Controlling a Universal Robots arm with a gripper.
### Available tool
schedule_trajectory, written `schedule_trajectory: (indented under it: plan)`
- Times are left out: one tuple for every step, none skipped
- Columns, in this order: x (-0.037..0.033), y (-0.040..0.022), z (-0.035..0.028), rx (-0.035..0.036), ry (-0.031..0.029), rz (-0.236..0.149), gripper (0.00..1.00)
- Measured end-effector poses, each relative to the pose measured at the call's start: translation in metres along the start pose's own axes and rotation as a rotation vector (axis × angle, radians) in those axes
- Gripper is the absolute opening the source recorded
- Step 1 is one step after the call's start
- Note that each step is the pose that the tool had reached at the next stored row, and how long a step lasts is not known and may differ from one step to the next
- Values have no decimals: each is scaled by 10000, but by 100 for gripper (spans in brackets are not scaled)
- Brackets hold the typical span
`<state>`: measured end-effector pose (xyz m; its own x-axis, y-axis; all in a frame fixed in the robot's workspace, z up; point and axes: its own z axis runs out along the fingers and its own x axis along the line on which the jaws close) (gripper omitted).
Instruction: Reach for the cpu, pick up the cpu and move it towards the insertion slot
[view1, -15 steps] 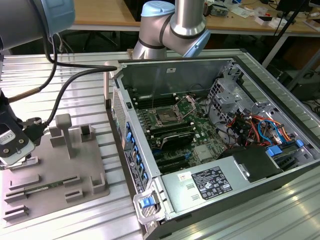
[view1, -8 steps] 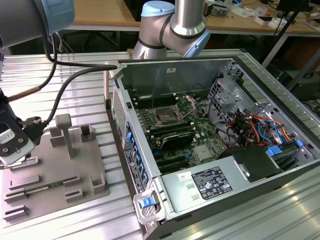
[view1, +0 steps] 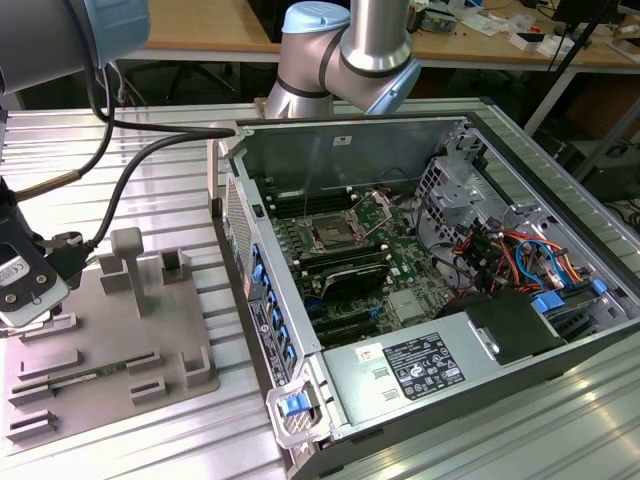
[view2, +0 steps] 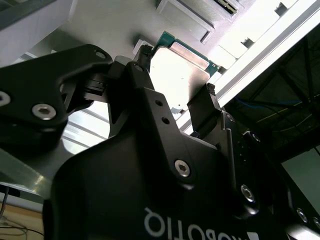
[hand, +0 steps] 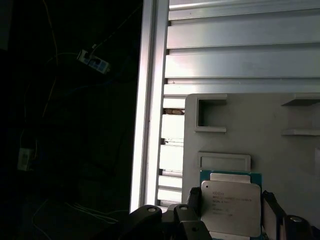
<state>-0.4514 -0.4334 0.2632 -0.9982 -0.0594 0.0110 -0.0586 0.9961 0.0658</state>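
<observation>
In both wrist views the cpu (hand: 231, 206) (view2: 176, 75), a silvery plate with a thin green rim, lies between my gripper's (hand: 232, 212) (view2: 178, 82) two black fingers (hand: 194, 200), which press against its opposite edges. It is just over the grey plastic fixture (hand: 280, 165); I cannot tell whether it still rests on it. In the exterior view my gripper (view1: 28, 305) hangs low over the fixture's (view1: 110, 340) end at the exterior view's left. The insertion slot (view1: 330, 235), a silver-framed socket with a dark centre, sits on the green motherboard inside the open computer case, far from the gripper.
The open case (view1: 420, 270) fills the exterior view's right, with tall metal walls, black memory slots and cable bundles. The fixture has upright posts (view1: 128, 265) and several recesses. The slatted aluminium table (view1: 150, 170) ends at an edge rail (hand: 147, 100) beside the gripper.
</observation>
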Motion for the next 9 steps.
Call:
schedule_trajectory:
  plan:
    - [0,0,0,0,0,0,55]
    - [0,0,0,0,-1,0,55]
    - [0,0,0,-1,0,0,55]
    - [0,0,0,0,0,0,55]
    - [0,0,-1,1,0,0,55]
    - [-2,0,-2,1,2,0,55]
    - [-2,0,-2,1,3,0,55]
    - [-2,0,-1,1,0,0,55]
    - [-2,1,-11,0,0,0,55]
